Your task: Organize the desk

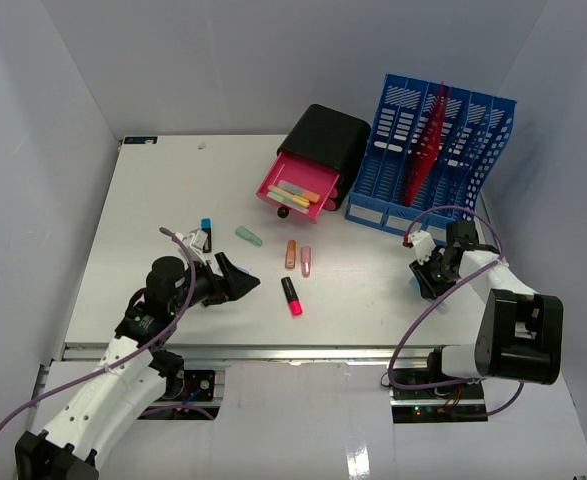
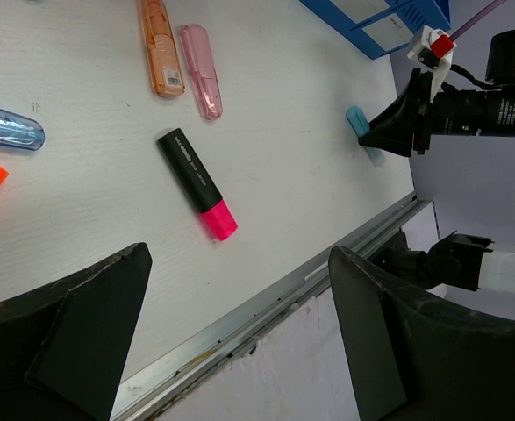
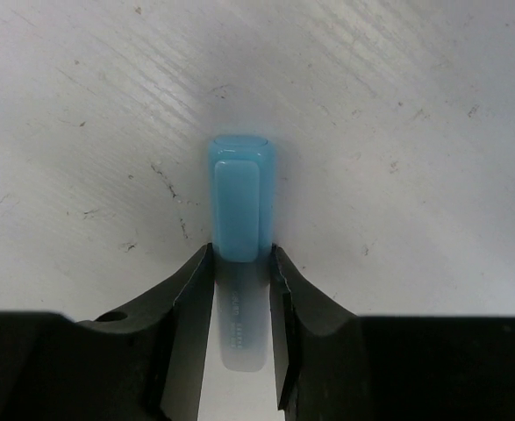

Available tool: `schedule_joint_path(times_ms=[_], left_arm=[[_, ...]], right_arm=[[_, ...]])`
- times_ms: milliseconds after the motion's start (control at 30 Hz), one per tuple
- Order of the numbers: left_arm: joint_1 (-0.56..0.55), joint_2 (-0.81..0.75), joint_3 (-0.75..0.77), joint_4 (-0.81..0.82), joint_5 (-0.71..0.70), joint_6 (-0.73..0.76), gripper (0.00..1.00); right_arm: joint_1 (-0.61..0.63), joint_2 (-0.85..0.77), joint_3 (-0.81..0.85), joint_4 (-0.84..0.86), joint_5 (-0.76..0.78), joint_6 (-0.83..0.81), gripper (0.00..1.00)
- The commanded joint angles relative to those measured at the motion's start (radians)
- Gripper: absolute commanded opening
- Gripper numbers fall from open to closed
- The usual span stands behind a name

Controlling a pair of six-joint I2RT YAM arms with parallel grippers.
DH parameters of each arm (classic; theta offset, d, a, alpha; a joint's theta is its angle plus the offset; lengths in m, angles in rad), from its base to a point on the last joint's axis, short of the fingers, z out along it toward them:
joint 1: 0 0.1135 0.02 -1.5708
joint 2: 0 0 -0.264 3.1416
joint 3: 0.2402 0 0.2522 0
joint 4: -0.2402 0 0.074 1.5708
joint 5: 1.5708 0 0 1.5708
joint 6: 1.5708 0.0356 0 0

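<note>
**Desk** (image 1: 173,200): spreads out in front of the blue file rack (image 1: 433,160), under both arms.

**Right gripper** (image 3: 241,254), just in front of the rack: fingers pinched narrowly on the pale barrel of a blue-capped marker (image 3: 239,197).
- Risk: the smooth barrel may twist or slip out of the pinch, and the protruding cap may drag on the desk.

**Left gripper** (image 1: 241,275), well left of the rack: fingers spread wide, holding nothing.
- Risk: it may knock the pink highlighter (image 1: 292,296) lying nearby.

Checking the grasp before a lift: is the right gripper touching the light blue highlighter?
Touching. In the right wrist view, the right gripper has its fingers flush against both sides of the light blue highlighter, with no gap.
</note>
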Motion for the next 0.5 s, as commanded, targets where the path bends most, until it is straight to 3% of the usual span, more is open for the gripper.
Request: schedule_joint_path(times_ms=[0,67,200,300,333,367,467], left_arm=[[0.003,-0.009,-0.006,0.017,0.010,-0.014,0.93],[0.004,-0.004,-0.013,0.030,0.017,-0.025,0.93],[0.003,0.016,-0.017,0.060,0.024,-0.049,0.93],[0.004,0.033,-0.012,0.071,0.026,-0.071,0.93],[0.003,0.036,-0.010,0.074,0.023,-0.078,0.93],[0.003,0.041,-0.007,0.075,0.020,-0.087,0.93],[0.003,0.049,-0.001,0.075,0.014,-0.106,0.93]], right_arm=[[0.020,-0.030,0.072,-0.092,-0.142,-0.056,0.09],[0.066,-0.054,0.145,-0.156,-0.204,-0.091,0.08],[0.300,-0.089,0.349,-0.218,-0.258,-0.124,0.08],[0.509,-0.053,0.514,-0.187,-0.217,-0.071,0.08],[0.516,-0.031,0.520,-0.178,-0.215,-0.069,0.08],[0.577,0.018,0.661,-0.153,-0.154,-0.044,0.08],[0.679,0.158,0.856,-0.120,-0.064,0.008,0.08]])
